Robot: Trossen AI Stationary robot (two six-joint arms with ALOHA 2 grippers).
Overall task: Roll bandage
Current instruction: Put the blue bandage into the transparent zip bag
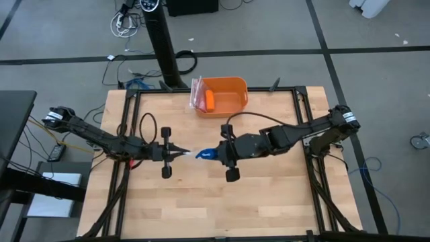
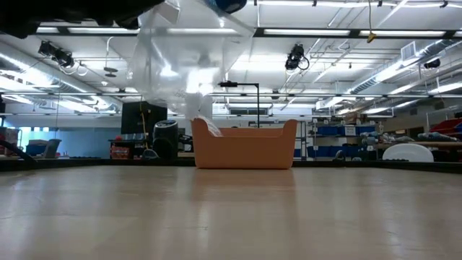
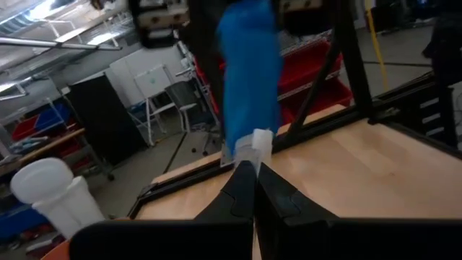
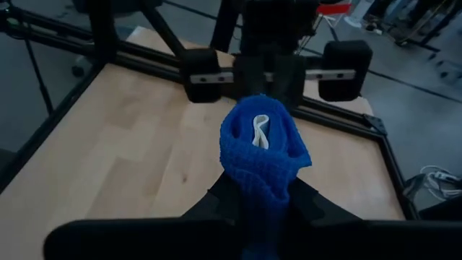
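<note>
The bright blue bandage (image 1: 205,154) is a bunched, loosely rolled bundle held above the middle of the table between my two grippers. It also shows in the left wrist view (image 3: 249,79) and the right wrist view (image 4: 263,155), with a white loop (image 4: 258,131) at its centre. My right gripper (image 1: 216,153) is shut on it from the table's right. My left gripper (image 1: 183,154) faces it from the left, shut on a large piece (image 3: 253,143) of clear plastic that hangs down from it. In the low view, clear crinkly plastic (image 2: 180,58) hangs from the top of the picture. My left gripper pinches the edge of the clear plastic between its two fingertips, coming level from the table's left. The plastic is lifted clear of the table. My right gripper pinches the blue bandage's rear part (image 4: 266,189) between its two fingers, coming slanted down from the table's right. The bundle sticks out past the fingertips toward the left gripper, clear of the table.
An orange bin (image 1: 236,87) stands at the table's far edge, holding a small orange cylinder (image 1: 210,101) and a clear plastic bag (image 1: 196,91) at its left side. Black frame rails (image 1: 302,107) run along the table's left and right sides.
</note>
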